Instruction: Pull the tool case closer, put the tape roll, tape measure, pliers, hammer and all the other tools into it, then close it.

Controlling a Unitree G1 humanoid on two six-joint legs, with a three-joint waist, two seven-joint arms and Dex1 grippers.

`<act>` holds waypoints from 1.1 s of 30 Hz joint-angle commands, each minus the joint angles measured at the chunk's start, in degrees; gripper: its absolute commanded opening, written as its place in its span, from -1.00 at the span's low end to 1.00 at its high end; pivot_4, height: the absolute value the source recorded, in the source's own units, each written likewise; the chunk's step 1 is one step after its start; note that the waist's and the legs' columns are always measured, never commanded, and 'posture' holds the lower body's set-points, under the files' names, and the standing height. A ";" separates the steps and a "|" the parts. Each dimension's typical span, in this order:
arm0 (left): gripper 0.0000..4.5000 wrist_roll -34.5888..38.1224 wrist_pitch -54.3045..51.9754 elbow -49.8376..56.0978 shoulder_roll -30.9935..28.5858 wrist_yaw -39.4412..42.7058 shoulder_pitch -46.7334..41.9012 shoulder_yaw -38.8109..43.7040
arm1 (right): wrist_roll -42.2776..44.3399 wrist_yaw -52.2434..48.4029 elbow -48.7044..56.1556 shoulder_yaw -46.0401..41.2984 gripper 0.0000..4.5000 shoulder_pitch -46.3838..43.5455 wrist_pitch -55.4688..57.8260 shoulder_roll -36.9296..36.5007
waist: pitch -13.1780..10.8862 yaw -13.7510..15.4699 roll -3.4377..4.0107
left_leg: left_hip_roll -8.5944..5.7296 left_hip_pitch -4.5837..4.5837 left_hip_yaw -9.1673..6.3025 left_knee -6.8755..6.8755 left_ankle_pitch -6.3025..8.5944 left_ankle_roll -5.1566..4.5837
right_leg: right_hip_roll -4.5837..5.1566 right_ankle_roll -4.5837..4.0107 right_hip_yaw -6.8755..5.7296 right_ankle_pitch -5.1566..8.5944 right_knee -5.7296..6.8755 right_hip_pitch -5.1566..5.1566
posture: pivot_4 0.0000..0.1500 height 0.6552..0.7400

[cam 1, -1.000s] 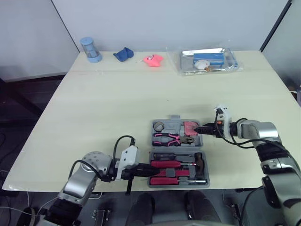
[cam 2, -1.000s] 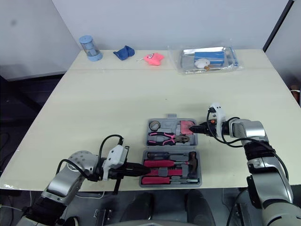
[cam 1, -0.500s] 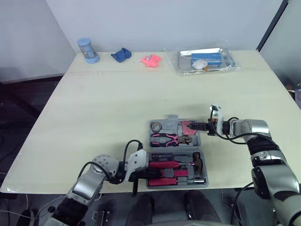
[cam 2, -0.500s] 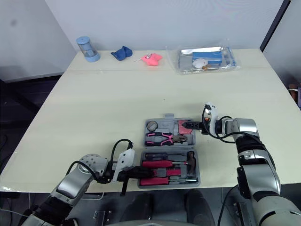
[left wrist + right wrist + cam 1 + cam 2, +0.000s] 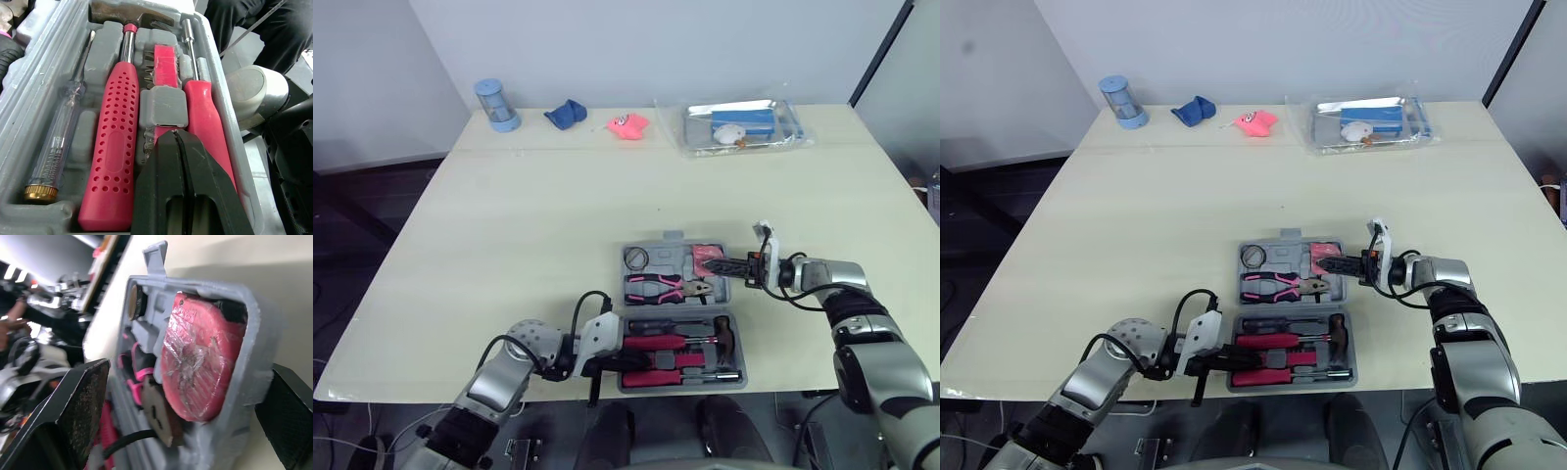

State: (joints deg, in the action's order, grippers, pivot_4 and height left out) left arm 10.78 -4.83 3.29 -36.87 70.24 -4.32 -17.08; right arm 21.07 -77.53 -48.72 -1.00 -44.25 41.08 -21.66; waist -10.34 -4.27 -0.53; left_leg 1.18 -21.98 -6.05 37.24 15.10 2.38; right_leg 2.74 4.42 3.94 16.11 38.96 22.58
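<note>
**Left pincer** [image 5: 615, 354]: the fingers are pressed together with only a hairline seam between them, and nothing is held. The tips reach in across the left wall of the case [image 5: 675, 308] and lie over its near tray.
- Directly ahead of the tips sits the bit holder [image 5: 164, 105].
- The hammer [image 5: 115, 147] lies in its slot on one side of the tips.
- A red driver [image 5: 208, 112] lies on the other side.
- A clear tester [image 5: 56, 147] lies beyond the hammer.

**Case**: it lies open flat on the desk [image 5: 558, 196] between the two pincers, with both halves loaded. In the far half, the tape roll [image 5: 636, 258] and pliers [image 5: 656, 289] lie well ahead of the right pincer. The tape measure [image 5: 200, 362] sits just ahead of it.

**Right pincer** [image 5: 722, 266]: the fingers are spread wide and grip nothing. They straddle the right wall of the far half, one finger over the interior near the pliers and the other outside over the desk. Contact with the wall cannot be confirmed.

**Status (judgement)**: loading appears complete. Closing remains.

**Hazards**
1. The left pincer tips occupy the near tray. Folding the far half over them would trap the fingers or stop the case short of latching.
2. The far half carries the tape roll, pliers and tape measure. Tilting it may spill any item that is not seated. The tape measure appears to stand proud of its pocket and could block closure.
3. A grip on the right wall alone loads one corner. Lifting there may twist the hinge or drag the whole case.
4. The near tray lies close to the desk's near edge. Any drag toward the robot could tip the case off.
</note>
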 commanded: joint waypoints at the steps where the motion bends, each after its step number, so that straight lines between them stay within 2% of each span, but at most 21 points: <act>1: -1.00 0.20 -0.52 -1.05 -0.08 -0.17 0.73 -0.01 | 2.51 -4.00 3.56 -0.87 0.97 -0.69 0.12 -0.33 | 0.00 0.00 0.00 | 0.00 0.00 0.00 0.00 0.00 0.00 | 0.00 0.00 0.00 0.00 0.00 0.00 | 1.00 1.00; 8: -1.00 2.97 1.53 -1.75 0.65 -0.58 0.17 3.13 | 3.68 -7.83 13.55 1.13 0.97 2.77 1.63 -2.13 | -0.01 0.21 0.01 | 0.00 -0.01 -0.02 0.00 0.00 0.00 | 0.00 0.00 0.00 0.00 0.00 0.00 | 1.00 1.00; 16: -1.00 10.87 5.06 3.49 -0.34 0.78 6.30 10.87 | 8.36 -9.27 29.79 2.29 0.97 8.90 6.34 -5.11 | -0.01 0.33 0.01 | 0.01 -0.09 -0.02 -0.01 0.00 0.00 | 0.02 0.00 -0.01 0.00 -0.02 0.11 | 1.00 1.00; 23: -1.00 18.53 9.76 2.91 -6.28 6.61 19.53 25.75 | 15.48 -11.59 51.39 4.77 0.97 19.67 13.18 -13.77 | -0.04 0.74 0.05 | 0.01 -0.12 0.01 -0.01 0.01 0.00 | 0.04 0.00 -0.02 0.00 -0.06 0.11 | 1.00 1.00; 27: -1.00 22.70 6.23 0.60 -9.07 7.43 22.41 32.84 | 14.53 -7.39 60.41 2.74 0.97 29.22 8.40 -17.75 | -0.05 1.35 0.04 | 0.02 -0.13 -0.03 -0.06 0.01 -0.01 | 0.03 0.00 -0.07 0.02 -0.13 0.11 | 1.00 1.00; 30: -0.42 23.87 4.85 0.75 -9.34 5.71 21.54 36.25 | 10.91 -1.29 63.52 -2.00 1.00 36.48 -0.26 -19.00 | -0.05 2.11 0.04 | 0.01 -0.14 0.00 -0.01 0.01 -0.01 | 0.04 0.02 -0.08 0.02 -0.12 0.09 | 1.00 1.00; 33: 0.25 22.96 4.25 1.70 -9.31 3.28 21.06 38.24 | 8.11 3.50 64.13 -7.72 1.00 42.41 -8.14 -19.63 | -0.01 2.07 -0.05 | 0.01 -0.12 0.03 0.03 0.01 0.00 | 0.05 0.04 -0.06 0.02 -0.14 0.02 | 1.00 1.00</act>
State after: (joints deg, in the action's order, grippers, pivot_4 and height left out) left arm 33.29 -0.20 3.52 -45.87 74.68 16.65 18.96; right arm 29.83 -75.76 13.63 -4.81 -2.63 36.99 -40.64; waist -10.35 -2.20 -0.58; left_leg 1.19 -22.09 -6.03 37.26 15.11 2.38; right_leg 2.78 4.45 3.87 16.14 38.82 22.60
